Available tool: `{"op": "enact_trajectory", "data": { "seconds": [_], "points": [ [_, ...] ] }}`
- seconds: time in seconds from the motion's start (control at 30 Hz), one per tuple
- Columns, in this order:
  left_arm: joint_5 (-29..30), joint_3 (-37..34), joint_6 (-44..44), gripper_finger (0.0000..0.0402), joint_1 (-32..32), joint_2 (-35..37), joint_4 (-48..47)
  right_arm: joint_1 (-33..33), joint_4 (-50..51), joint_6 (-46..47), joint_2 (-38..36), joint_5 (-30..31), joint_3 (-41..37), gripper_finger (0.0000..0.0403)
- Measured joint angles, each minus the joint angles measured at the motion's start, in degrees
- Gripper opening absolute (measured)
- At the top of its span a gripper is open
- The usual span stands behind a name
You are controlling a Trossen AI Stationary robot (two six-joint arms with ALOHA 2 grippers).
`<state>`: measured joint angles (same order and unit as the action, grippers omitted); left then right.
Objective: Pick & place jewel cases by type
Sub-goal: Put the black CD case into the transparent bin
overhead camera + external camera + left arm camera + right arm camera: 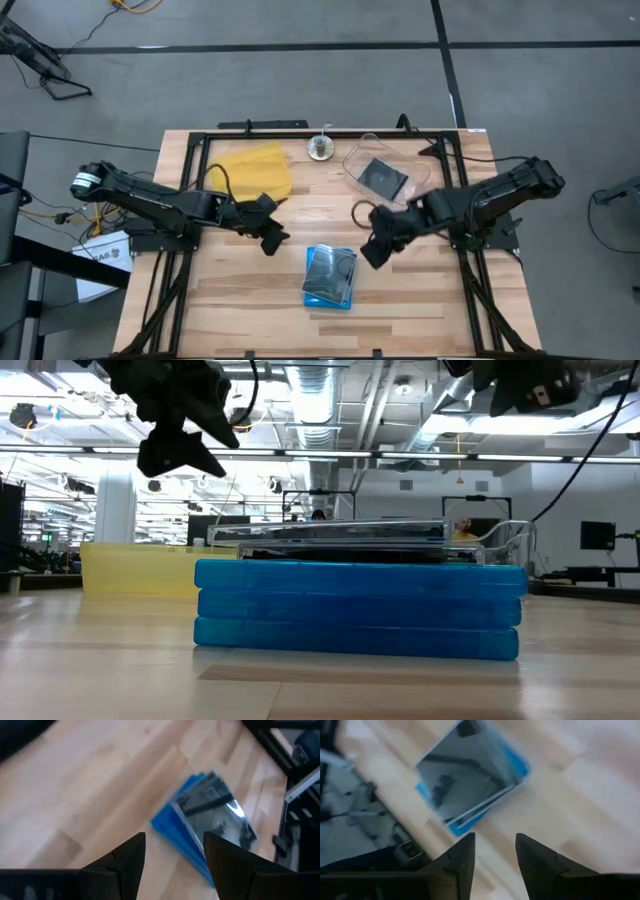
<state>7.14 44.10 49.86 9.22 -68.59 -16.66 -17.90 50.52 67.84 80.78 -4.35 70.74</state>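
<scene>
Stacked jewel cases (360, 605) sit nearest the low cam: three translucent bright-blue ones piled flush, w/ two clear cases (345, 540) w/ black inside lying flat on top, the upper lid glossy & reflecting the ceiling. From the high view the stack (330, 277) is at table centre, toward the front edge, slightly skewed to the wood table's (250, 300) planks; blue edges peek out along the bottom & left under the clear cases. Another clear/black case (383, 178) lies inside the clear plastic tub (362, 152) at the back, right of centre. Yellow tray (252, 172) sits back-left, nothing visible in it; a small round metal object (321, 149) stands btwn tray & tub. Left gripper (272, 238) hangs above the table left of the stack, apart from it, fingers (125, 857) spread & holding nothing. Right gripper (372, 250) hovers just right of the stack & above it, not touching; its fingers (462, 855) stand parted w/ a gap, bare wood btwn them, nothing pinched. Both wrist cams look down on the stack, clear case uppermost.
</scene>
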Motion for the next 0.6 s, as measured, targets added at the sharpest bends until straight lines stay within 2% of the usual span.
{"op": "enact_trajectory", "data": {
  "seconds": [0.2,0.37,0.6],
  "points": [
    [-2.96,0.0,8.9,0.0193,2.55,-6.61,6.35,-4.88,-8.46,1.29,-0.05,-1.09,-8.42,0.0132],
    [-3.41,0.0,17.35,0.0193,4.71,-11.3,10.66,-7.04,-13.12,-3.84,-0.07,-1.29,-14.47,0.0132],
    [-3.87,0.0,25.31,0.0193,6.55,-16.37,12.18,-9.16,-18.76,-6.32,-0.05,4.78,-22.48,0.0128]
  ]
}}
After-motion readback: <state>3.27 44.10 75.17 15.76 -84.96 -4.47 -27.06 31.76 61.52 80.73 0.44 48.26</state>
